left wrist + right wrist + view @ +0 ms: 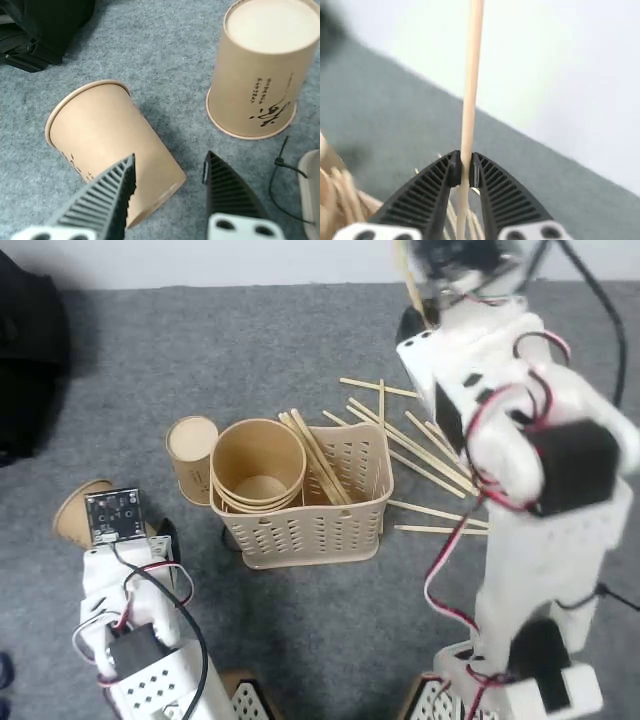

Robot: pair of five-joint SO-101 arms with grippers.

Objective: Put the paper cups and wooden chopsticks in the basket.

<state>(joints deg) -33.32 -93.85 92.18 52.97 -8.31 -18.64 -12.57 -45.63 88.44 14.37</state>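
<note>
A perforated beige basket [310,525] stands mid-table with stacked paper cups [258,468] and several chopsticks [322,458] inside. An upside-down paper cup [192,455] [262,70] stands beside its left side. Another paper cup [72,510] [107,145] lies on its side farther left. My left gripper [170,172] hangs open just above that lying cup, one finger [112,197] over its wall. My right gripper [465,170] is raised high at the back right, shut on one wooden chopstick [472,75] [411,288]. Several loose chopsticks [425,455] lie fanned on the mat right of the basket.
A black bag [25,350] [45,25] sits at the far left edge. The grey mat [300,350] is open behind the basket. The right arm's white body [540,520] towers over the loose chopsticks. A basket corner [312,192] and a black cable tie [285,165] lie near the left gripper.
</note>
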